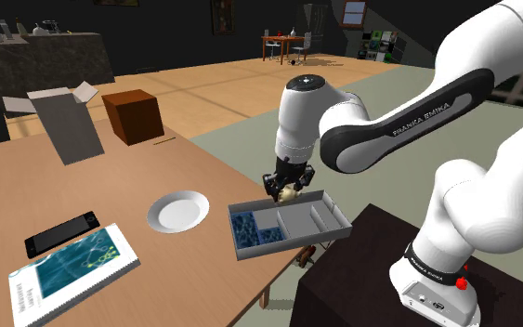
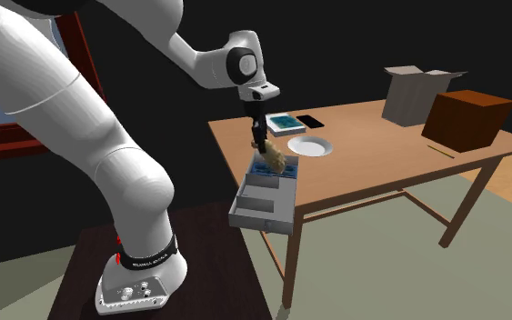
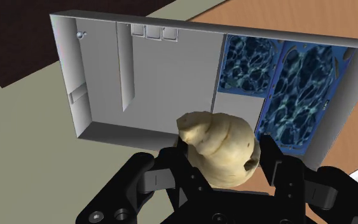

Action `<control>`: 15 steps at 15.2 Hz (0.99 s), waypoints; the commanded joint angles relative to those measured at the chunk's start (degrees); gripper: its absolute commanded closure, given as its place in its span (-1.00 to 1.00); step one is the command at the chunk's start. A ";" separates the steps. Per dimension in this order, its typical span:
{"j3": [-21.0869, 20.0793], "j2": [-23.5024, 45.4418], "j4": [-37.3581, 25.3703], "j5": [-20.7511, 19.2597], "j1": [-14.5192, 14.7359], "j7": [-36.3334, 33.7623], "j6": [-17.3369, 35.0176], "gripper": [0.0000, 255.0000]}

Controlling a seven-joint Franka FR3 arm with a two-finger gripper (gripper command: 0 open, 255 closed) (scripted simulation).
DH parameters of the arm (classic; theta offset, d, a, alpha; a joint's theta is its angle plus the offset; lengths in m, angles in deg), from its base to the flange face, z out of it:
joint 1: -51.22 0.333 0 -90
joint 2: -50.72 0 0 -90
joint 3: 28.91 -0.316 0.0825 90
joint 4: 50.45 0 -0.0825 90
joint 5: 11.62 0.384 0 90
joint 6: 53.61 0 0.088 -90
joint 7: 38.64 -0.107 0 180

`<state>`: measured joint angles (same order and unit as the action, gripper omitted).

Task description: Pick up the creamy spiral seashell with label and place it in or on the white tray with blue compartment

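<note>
The cream spiral seashell sits clasped between my black fingers, and my gripper is shut on it. It hangs just above the far rim of the white tray, which overhangs the table's corner. In the second exterior view the seashell hovers over the tray by its blue end. The tray's blue patterned compartment lies beyond the shell, beside the plain white compartments. In the shoulder view the blue compartment is at the tray's left end.
A white plate lies left of the tray. A black phone and a book sit nearer the table's front. A brown box and an open grey carton stand at the back. My dark stand is beside the table.
</note>
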<state>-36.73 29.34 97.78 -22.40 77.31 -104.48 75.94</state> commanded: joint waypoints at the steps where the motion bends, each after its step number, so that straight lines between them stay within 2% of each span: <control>1: 0.96 -3.57 2.90 0.26 -0.09 1.42 -0.39 1.00; 15: -0.21 4.94 7.82 -3.60 -1.93 -2.95 12.72 1.00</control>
<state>-36.82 33.67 105.09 -25.59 75.55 -106.96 87.50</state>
